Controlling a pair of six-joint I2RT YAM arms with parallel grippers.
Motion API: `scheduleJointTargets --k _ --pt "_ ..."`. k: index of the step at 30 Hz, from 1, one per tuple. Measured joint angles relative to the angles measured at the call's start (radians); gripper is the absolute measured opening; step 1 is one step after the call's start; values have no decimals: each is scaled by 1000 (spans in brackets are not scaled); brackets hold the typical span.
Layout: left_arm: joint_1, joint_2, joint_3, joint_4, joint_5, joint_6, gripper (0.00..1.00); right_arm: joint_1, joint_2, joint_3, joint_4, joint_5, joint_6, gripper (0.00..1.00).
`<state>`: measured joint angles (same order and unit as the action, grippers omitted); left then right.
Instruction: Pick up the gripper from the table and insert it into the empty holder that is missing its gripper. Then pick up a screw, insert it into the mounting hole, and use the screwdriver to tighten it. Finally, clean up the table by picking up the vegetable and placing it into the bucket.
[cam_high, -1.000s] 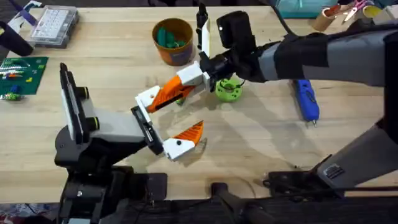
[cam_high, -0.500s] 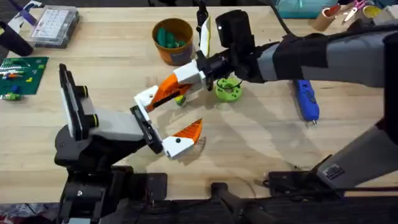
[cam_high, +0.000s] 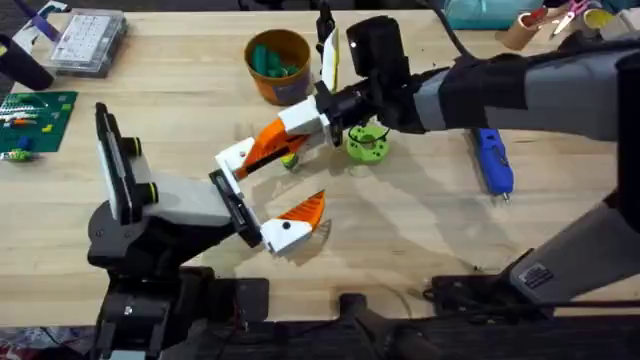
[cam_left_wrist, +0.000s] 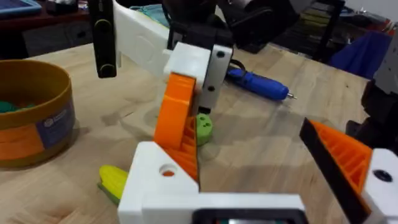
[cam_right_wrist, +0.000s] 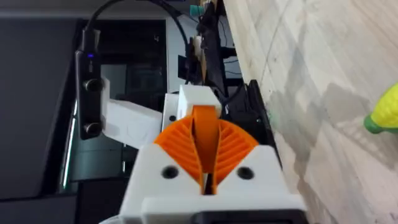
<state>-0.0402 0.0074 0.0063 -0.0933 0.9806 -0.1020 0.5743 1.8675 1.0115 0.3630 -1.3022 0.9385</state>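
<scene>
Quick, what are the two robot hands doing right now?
Left gripper: open, holding nothing.
Right gripper: shut on the gripper, pushing it into the holder.

Bright, even light from above washes the table (cam_high: 420, 230), with soft shadows pooling under both arms. The overhead view is crisp at centre. In the left wrist view, the white bracket nearest the lens goes blurry; the right wrist view shows a dim, dark room beyond the jaws.
</scene>
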Motion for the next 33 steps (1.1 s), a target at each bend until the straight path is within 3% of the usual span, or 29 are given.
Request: scheduleJointTargets --k 21,28,33 --pt "-6 -3 0 -3 44 31 986 1 2 0 -11 117 11 595" --pt "-15 -3 0 -6 72 46 986 -29 13 0 -12 135 15 981" --pt "-15 -3 0 -6 74 46 986 -71 13 0 -14 135 15 993"
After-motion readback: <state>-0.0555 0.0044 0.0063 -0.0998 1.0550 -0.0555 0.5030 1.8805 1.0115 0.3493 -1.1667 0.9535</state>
